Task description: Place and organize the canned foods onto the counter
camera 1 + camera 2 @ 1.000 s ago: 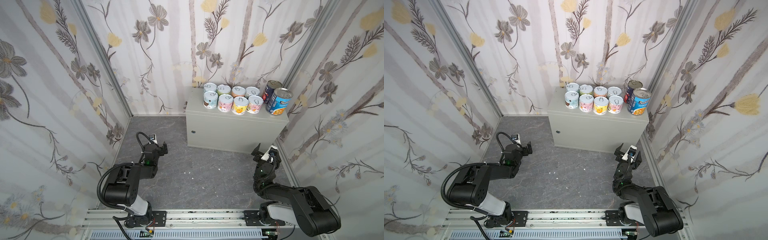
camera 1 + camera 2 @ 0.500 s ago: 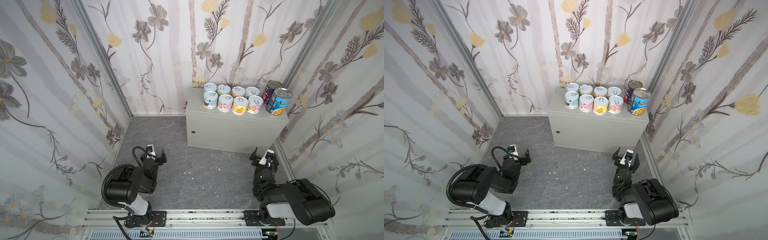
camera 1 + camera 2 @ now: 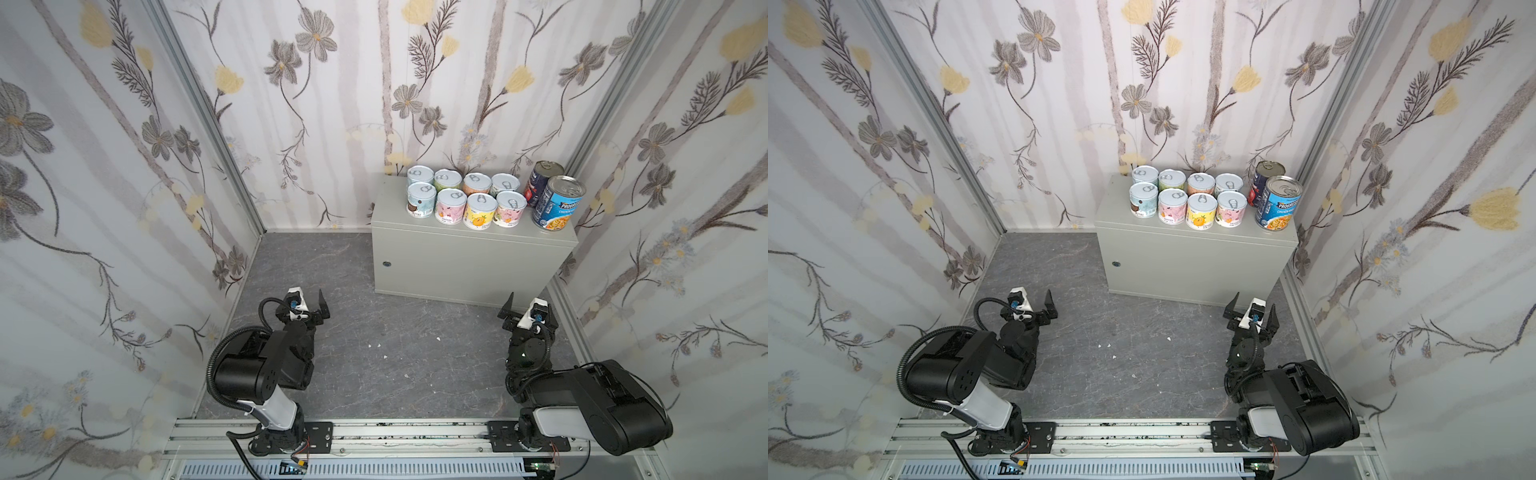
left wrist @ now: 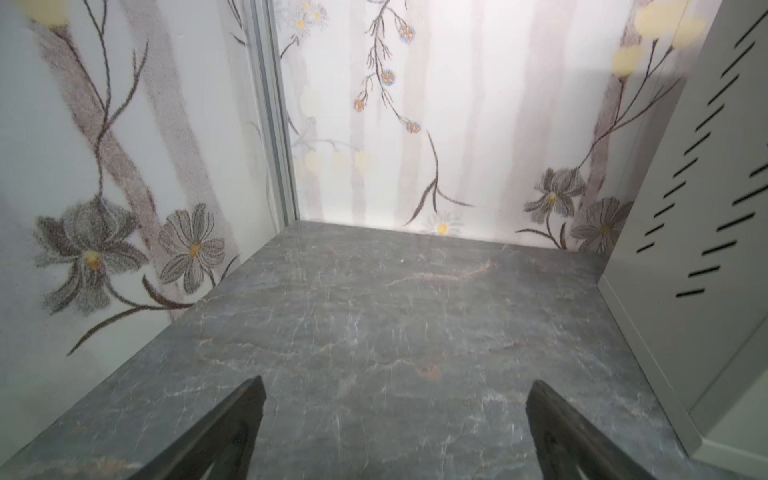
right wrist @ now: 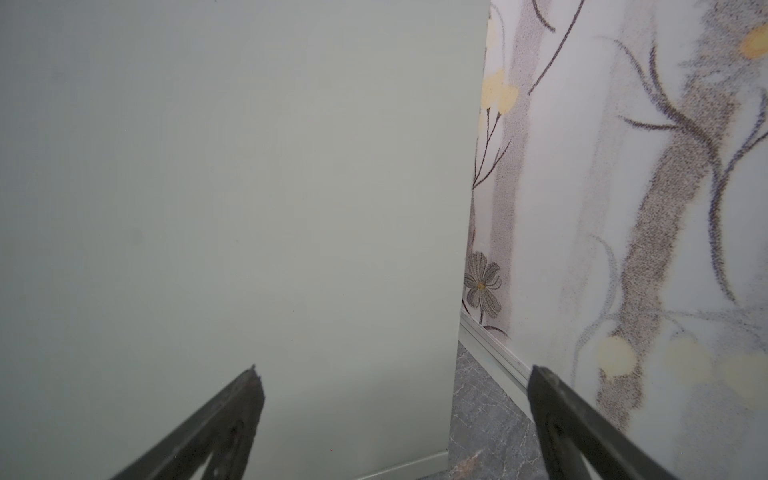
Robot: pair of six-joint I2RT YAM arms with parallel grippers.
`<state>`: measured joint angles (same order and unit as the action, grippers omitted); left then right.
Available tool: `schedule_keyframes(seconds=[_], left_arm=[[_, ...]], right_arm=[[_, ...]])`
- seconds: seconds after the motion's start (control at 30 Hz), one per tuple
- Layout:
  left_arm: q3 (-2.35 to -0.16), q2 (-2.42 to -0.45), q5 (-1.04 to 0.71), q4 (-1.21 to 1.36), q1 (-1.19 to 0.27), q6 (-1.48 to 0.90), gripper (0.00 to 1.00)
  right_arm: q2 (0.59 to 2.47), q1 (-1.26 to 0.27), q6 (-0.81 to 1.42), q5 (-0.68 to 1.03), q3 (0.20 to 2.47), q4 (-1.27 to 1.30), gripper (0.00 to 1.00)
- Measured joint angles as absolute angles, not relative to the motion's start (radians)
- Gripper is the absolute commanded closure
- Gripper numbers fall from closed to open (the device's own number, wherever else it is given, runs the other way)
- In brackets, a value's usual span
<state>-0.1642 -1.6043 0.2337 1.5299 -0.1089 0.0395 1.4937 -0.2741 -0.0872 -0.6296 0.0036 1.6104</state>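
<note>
Grey counter (image 3: 469, 257): 10 cans (image 3: 480, 212) upright, lids up.

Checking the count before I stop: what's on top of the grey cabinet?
On the cabinet: eight short cans in two rows of four, plus two taller ones: the blue soup can in front of the navy-and-red can. Back-row labels are mostly covered.

Both top views look steeply down from high above the rail (image 3: 415, 432) at the floor's (image 3: 374, 332) near edge, facing the back wall (image 3: 374, 83). They share almost the whole scene, including the table (image 3: 469, 257) in the far right corner. The left wrist view looks low across the floor toward its far left corner, with the table's slotted side (image 4: 706, 208) close by. The right wrist view faces the table's front (image 5: 208, 166) from very near, at its right edge beside the side wall (image 5: 623, 208).
</note>
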Motion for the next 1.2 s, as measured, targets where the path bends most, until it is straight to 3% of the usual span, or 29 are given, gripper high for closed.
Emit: schedule_keyframes(seconds=[0.3,0.77,0.97,1.2], left_arm=[[-0.243,-1.59,0.043,1.336,-0.014,-0.027,0.0],[-0.241,-1.584,0.044,1.312,-0.023,-0.034,0.0],[-0.242,-1.584,0.041,1.312,-0.022,-0.037,0.0],[-0.243,-1.584,0.041,1.312,-0.02,-0.038,0.0]], right_arm=[[1.515,-0.242,-0.097,-0.521,0.004,1.61,0.0],[1.524,-0.11,-0.033,-0.31,0.03,1.591,0.0],[1.511,-0.06,0.003,-0.232,0.187,1.418,0.0],[1.511,-0.04,0.035,-0.182,0.199,1.304,0.0]])
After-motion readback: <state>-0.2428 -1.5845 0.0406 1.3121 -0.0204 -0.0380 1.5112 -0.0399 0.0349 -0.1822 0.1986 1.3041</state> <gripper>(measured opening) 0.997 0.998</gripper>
